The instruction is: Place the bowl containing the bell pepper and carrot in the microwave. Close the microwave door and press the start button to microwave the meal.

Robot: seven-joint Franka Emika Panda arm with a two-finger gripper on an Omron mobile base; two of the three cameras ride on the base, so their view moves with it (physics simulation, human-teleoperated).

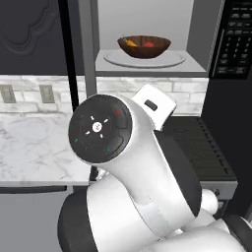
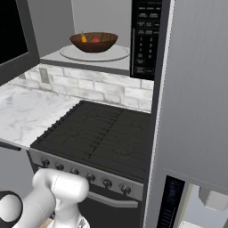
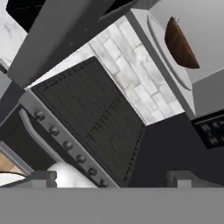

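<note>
Bowl already inside the microwave, centred on the pale round turntable plate, upright, rim level, mouth up. Holds the carrot at the left side and the bell pepper just right of it, both resting low against the wood wall. Carrot lies slanted, long axis running roughly left to right across the bowl; green top too small to place. Seated mid-plate, presumably so the door can swing shut without catching the rim.

Microwave door swung wide open to the left, dark glass facing into the room. Black button panel at the right of the cavity. Below, brick backsplash, then the black stove with its knob row, marble counter to the left.

Gripper in front of and apart from the microwave, aimed down across the stove; two fingertips set wide apart, nothing between them. Placement judged done; door closing next, then start.
</note>
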